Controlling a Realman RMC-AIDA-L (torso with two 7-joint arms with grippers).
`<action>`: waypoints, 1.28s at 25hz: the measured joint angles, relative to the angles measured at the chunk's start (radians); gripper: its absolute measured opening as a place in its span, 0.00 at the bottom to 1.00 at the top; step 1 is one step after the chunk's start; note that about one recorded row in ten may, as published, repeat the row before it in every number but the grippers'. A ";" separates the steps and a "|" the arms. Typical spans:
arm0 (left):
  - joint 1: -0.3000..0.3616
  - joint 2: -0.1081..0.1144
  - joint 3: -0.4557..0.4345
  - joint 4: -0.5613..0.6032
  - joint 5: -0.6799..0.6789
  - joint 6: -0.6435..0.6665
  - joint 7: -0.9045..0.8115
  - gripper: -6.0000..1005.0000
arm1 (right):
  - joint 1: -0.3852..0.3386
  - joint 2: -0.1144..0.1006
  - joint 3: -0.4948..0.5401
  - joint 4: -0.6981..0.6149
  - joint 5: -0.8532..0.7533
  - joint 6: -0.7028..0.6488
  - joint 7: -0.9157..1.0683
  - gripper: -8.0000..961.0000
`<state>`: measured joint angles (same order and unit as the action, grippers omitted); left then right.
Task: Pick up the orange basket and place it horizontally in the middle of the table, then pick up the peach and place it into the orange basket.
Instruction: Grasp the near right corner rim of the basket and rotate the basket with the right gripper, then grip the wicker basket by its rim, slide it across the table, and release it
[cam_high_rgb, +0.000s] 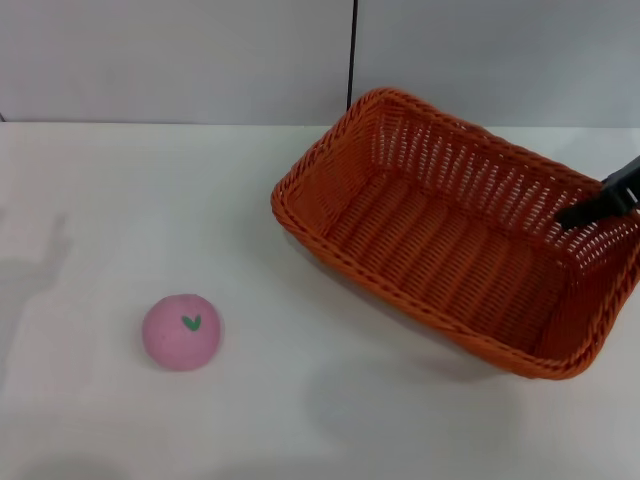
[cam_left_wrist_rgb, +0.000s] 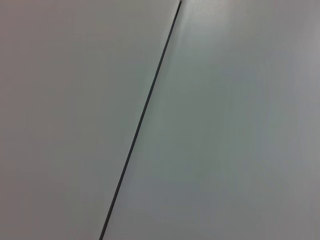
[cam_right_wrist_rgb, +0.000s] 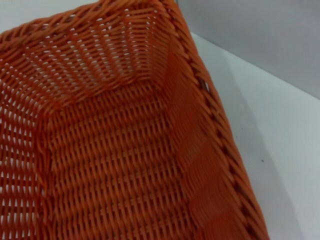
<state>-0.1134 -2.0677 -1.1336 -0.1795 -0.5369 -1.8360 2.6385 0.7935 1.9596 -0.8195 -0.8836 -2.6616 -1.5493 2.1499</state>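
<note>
The orange basket (cam_high_rgb: 455, 235) lies at an angle on the right half of the white table (cam_high_rgb: 330, 400), its long side running from far left to near right. My right gripper (cam_high_rgb: 603, 205) shows as a dark tip at the basket's far right rim, reaching in from the right edge. The right wrist view looks down into the orange basket (cam_right_wrist_rgb: 110, 150), with its braided rim and a strip of table beside it. The pink peach (cam_high_rgb: 181, 331) sits alone on the near left of the table, leaf mark up, far from the gripper. My left gripper is out of view.
A grey wall with a dark vertical seam (cam_high_rgb: 352, 55) stands behind the table. The left wrist view shows only that wall and seam (cam_left_wrist_rgb: 142, 115). Bare tabletop stretches between the peach and the basket.
</note>
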 joint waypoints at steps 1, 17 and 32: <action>0.001 0.000 0.000 0.000 0.000 0.000 0.000 0.81 | -0.001 0.000 0.000 0.000 0.000 0.001 -0.001 0.63; 0.009 0.000 0.002 0.009 0.002 -0.002 0.000 0.81 | -0.102 0.009 0.012 -0.213 0.255 -0.120 -0.048 0.19; 0.012 0.000 0.001 0.010 0.000 -0.001 0.000 0.81 | -0.181 -0.004 0.036 -0.392 0.573 -0.257 -0.263 0.18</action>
<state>-0.1012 -2.0677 -1.1321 -0.1691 -0.5369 -1.8366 2.6385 0.6123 1.9552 -0.7830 -1.2761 -2.0884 -1.8060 1.8869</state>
